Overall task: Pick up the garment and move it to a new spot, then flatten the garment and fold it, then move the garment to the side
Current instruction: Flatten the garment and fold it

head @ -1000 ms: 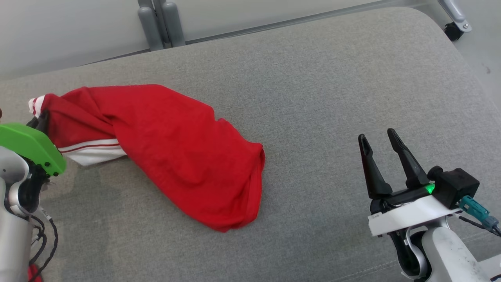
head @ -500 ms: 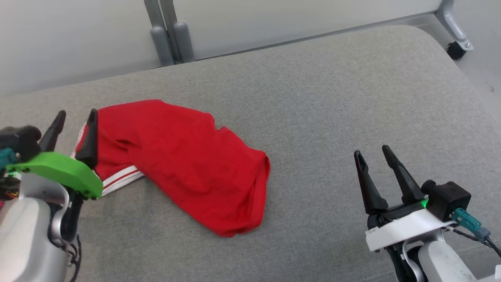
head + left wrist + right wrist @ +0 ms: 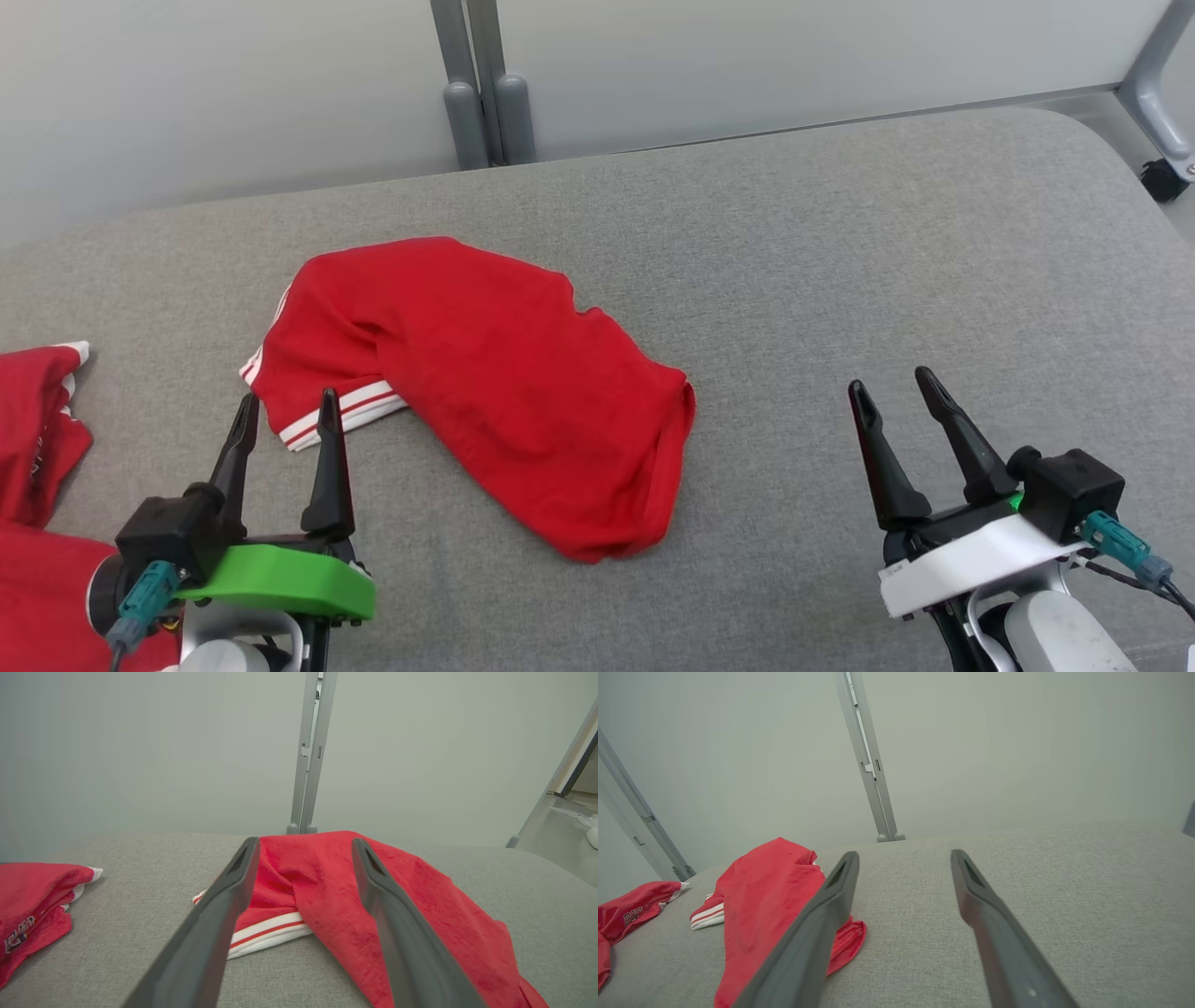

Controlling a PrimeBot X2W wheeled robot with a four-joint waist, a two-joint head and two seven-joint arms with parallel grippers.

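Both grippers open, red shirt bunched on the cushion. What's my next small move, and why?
Probably ease the right gripper left onto the garment's near right end and close there. The red garment lies bunched on the grey cushion, held by neither gripper, so it needs an edge grip to spread flat; the right gripper is open, well clear.

Our right end effector (image 3: 904,853) holds its two dark fingers spread apart, nothing between them, over the grey fabric bench (image 3: 1064,882). On this view's left, we see the red garment (image 3: 766,891) lying crumpled, its white-striped hem showing. A second red garment (image 3: 630,910) lies at the far left edge. A metal post (image 3: 871,774) stands behind.
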